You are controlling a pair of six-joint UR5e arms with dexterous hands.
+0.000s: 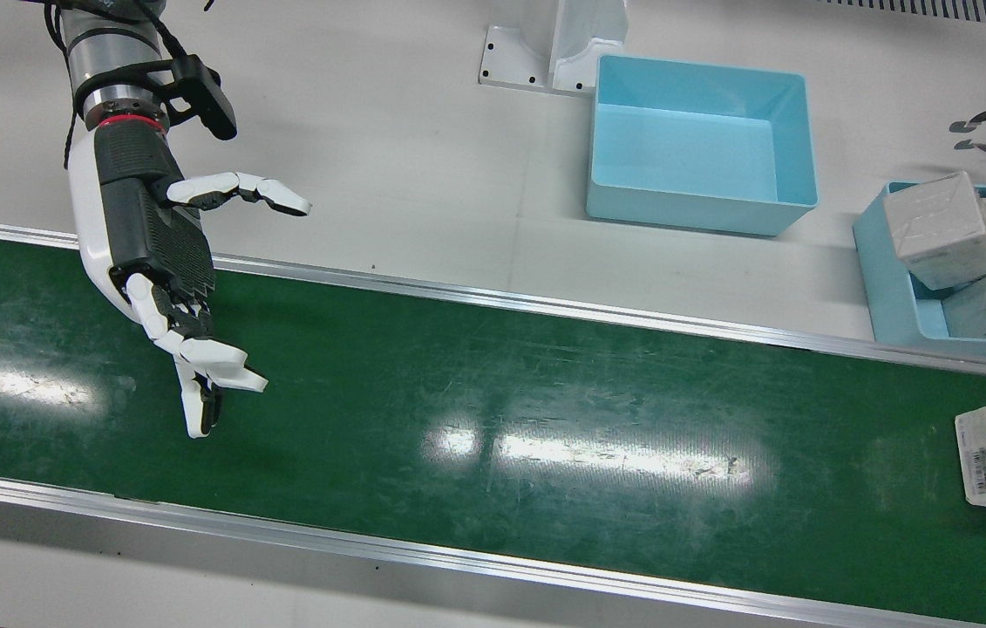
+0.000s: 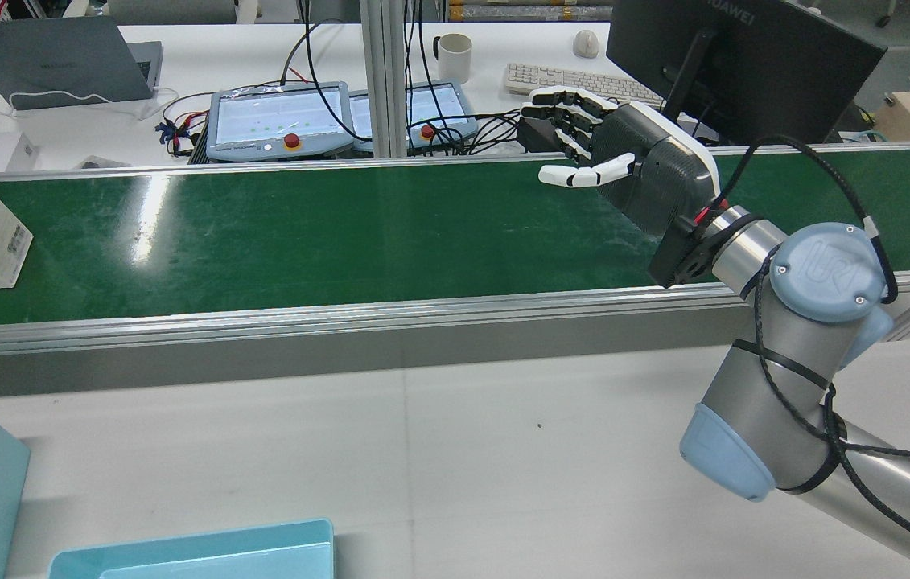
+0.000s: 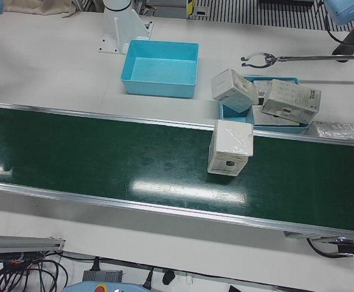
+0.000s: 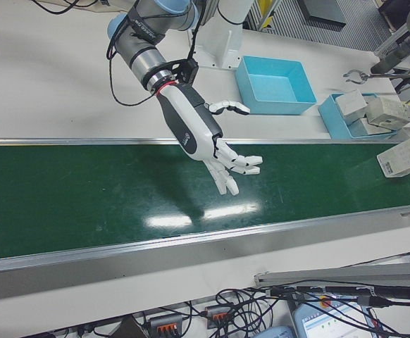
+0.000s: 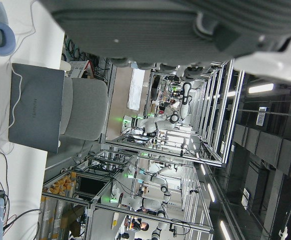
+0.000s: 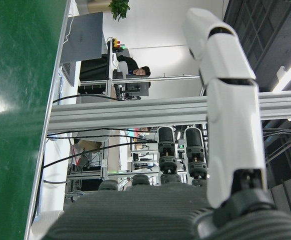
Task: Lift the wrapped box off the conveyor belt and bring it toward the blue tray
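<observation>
Boxes (image 3: 265,100) crowding second tray (image 3: 250,115)

We see bright, even overhead light with white glare patches on the green conveyor belt (image 1: 545,419). Shadows are soft, and both hand views sit sideways.

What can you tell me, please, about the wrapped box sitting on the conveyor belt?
The wrapped box is a whitish, roughly cubic carton under glossy clear film, with a round dark mark on its front face. It stands on the green conveyor belt, close to the rail nearest the trays. Nothing but the belt touches it; the open right hand is far off.
</observation>
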